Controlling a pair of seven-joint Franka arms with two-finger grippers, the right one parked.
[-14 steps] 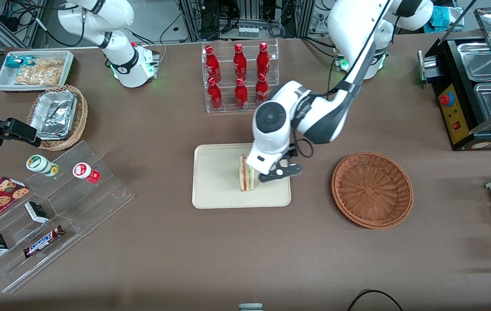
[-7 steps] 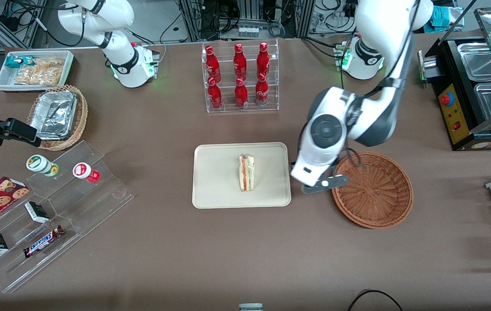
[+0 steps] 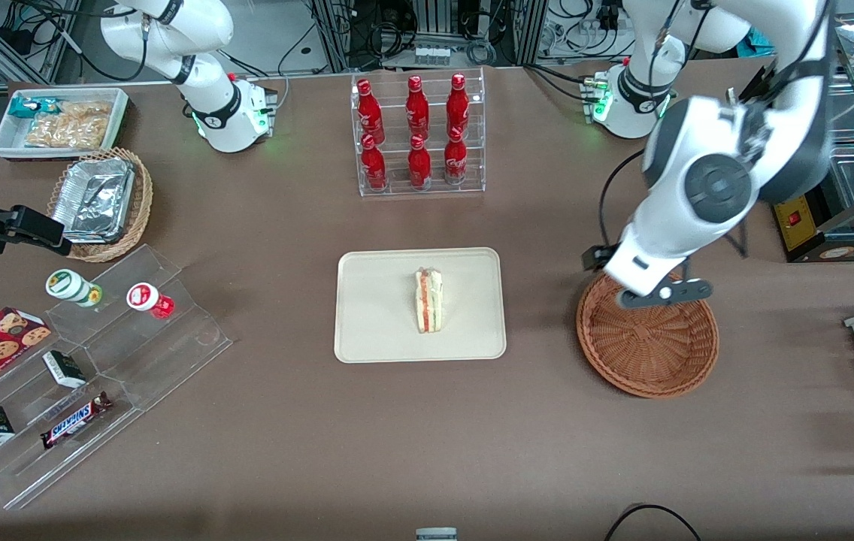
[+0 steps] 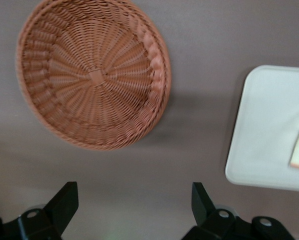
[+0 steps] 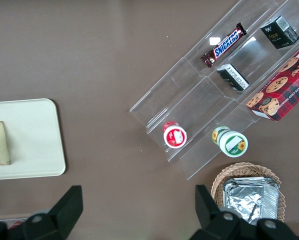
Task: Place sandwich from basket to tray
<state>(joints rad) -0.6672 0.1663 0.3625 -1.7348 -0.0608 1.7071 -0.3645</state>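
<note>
Brown matte table, crowded at its edges: clear rack of red bottles farthest from the front camera, stepped acrylic display with a Snickers bar toward the parked arm's end, metal food warmer toward the working arm's. Cables and aluminium framing in the background.

Sandwich resting near the middle of the cream tray, long axis running toward and away from the front camera, striped cut edge facing up, narrow tip pointing toward that camera.

Wicker basket beside the tray, holding nothing.

Gripper raised above the basket's rim, fingers spread wide, nothing between them.
</note>
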